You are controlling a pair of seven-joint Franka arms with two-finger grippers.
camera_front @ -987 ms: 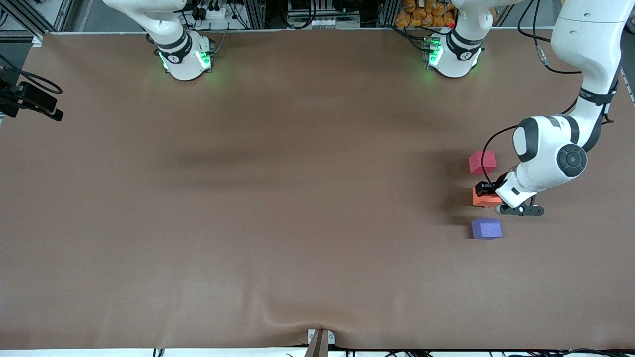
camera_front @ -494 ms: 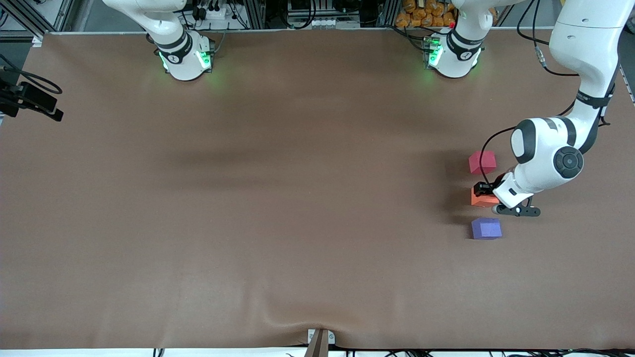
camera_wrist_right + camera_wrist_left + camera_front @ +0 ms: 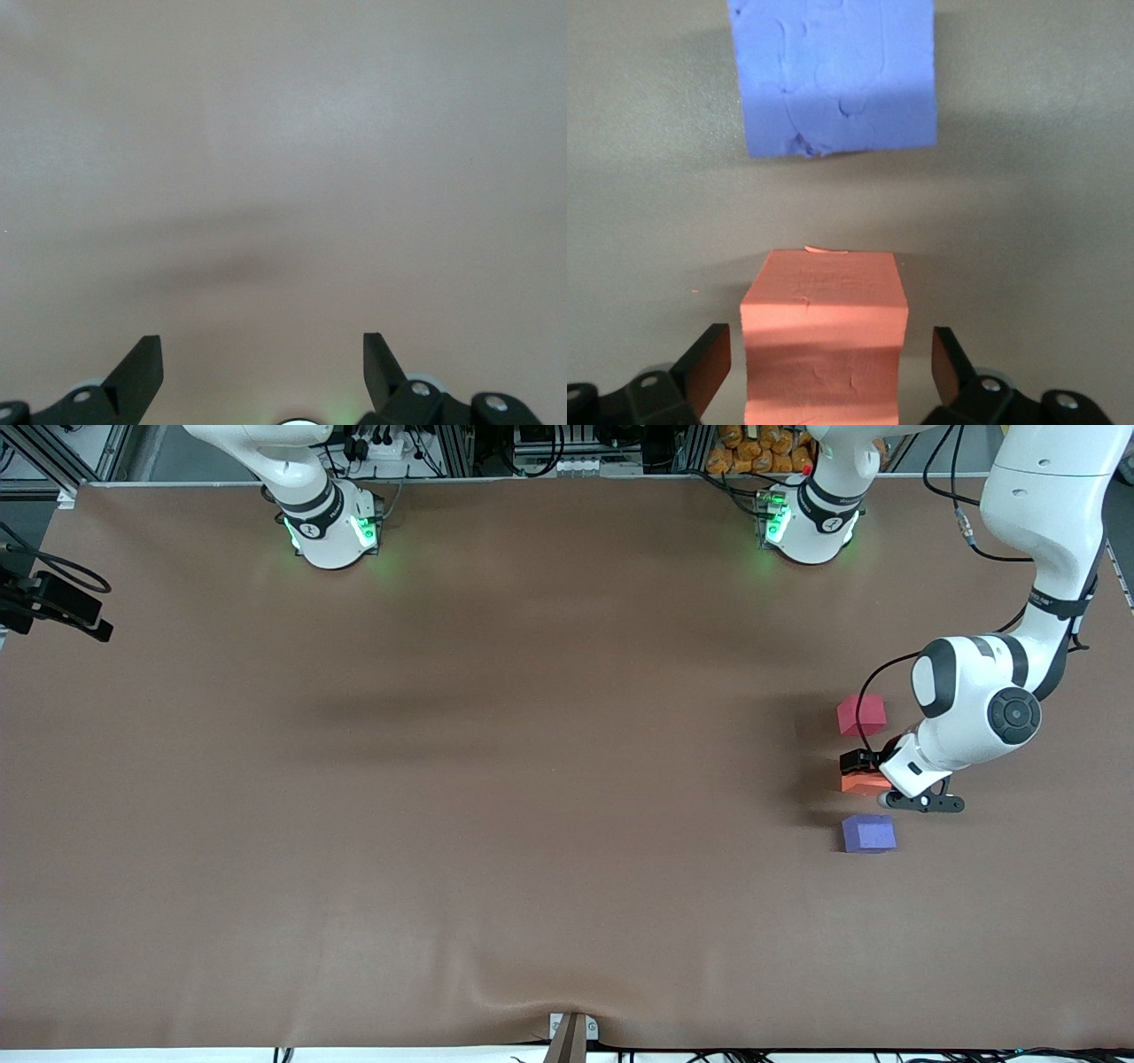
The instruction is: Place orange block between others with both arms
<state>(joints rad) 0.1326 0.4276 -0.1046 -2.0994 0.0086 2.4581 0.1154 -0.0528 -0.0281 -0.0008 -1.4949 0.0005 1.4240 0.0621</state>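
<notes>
The orange block (image 3: 861, 783) rests on the brown table, in line between the pinkish-red cube (image 3: 861, 715) and the purple cube (image 3: 868, 833). My left gripper (image 3: 861, 772) is low around it and open. In the left wrist view the orange block (image 3: 824, 336) stands between the fingers (image 3: 709, 365) with a gap on each side, and the purple cube (image 3: 833, 75) lies just ahead. The pinkish-red cube is out of that view. My right gripper (image 3: 261, 367) is open over bare table with nothing between its fingers; it is at the left edge of the front view.
The three cubes sit near the left arm's end of the table. My black right gripper (image 3: 53, 607) juts in at the right arm's end. A small clamp (image 3: 571, 1036) marks the table edge nearest the front camera.
The left gripper's fingers have opened off the orange block, which stays on the table between the other two cubes. The right arm has not moved.
</notes>
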